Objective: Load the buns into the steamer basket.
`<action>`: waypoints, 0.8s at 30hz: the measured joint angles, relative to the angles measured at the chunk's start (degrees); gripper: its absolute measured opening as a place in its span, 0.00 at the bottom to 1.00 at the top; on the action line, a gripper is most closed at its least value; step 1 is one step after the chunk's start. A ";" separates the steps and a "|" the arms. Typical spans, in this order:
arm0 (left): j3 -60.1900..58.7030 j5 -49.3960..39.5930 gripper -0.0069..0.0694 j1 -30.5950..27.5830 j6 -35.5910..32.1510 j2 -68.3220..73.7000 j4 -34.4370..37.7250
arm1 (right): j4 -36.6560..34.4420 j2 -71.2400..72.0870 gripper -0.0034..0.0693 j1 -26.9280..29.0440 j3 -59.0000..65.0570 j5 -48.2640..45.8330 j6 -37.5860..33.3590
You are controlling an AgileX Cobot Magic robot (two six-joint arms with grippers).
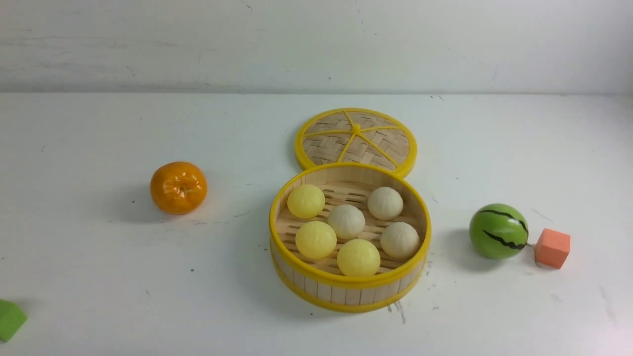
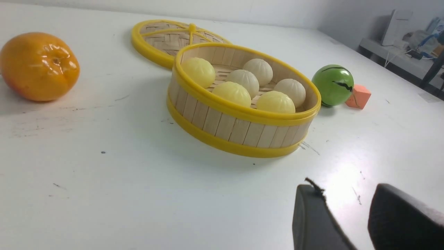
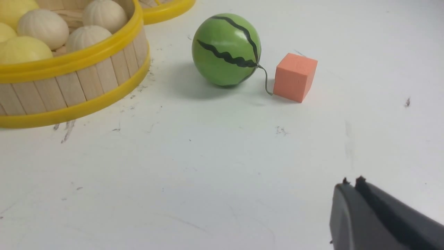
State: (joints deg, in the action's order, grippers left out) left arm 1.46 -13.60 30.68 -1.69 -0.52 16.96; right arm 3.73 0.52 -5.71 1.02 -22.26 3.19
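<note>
The steamer basket [image 1: 346, 289] stands at the middle of the table with several buns in it. Three pale yellow buns [image 1: 306, 201] lie on its left and front side, three cream buns [image 1: 385, 202] on its right and middle. The same basket [image 2: 236, 125] with the buns [image 2: 231, 93] shows in the left wrist view, and its edge [image 3: 73, 90] in the right wrist view. My left gripper [image 2: 345, 191] is open over bare table, well short of the basket, holding nothing. My right gripper [image 3: 352, 181] is shut and empty, off the basket's right side. Neither gripper shows in the front view.
The flat woven lid [image 1: 356, 138] lies just behind the basket, touching it. An orange tangerine [image 1: 178, 187] sits to the left. A green striped ball [image 1: 498, 231] and an orange cube [image 1: 552, 247] sit to the right. A green block [image 1: 9, 319] lies at the front left edge.
</note>
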 joint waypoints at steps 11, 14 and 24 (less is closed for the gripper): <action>-0.06 4.74 0.40 -11.79 0.32 0.00 0.18 | -0.07 0.05 0.08 0.00 0.00 0.00 0.00; -0.58 6.04 0.40 -22.31 0.93 0.00 0.73 | -0.07 0.06 0.08 0.00 0.00 0.00 0.00; -3.07 -5.87 0.40 -26.44 1.69 -0.04 2.84 | -0.13 0.11 0.09 0.00 0.00 0.00 0.00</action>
State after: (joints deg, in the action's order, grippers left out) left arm -1.61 -19.47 4.24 0.00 -0.56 19.80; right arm 3.60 0.63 -5.71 1.02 -22.26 3.19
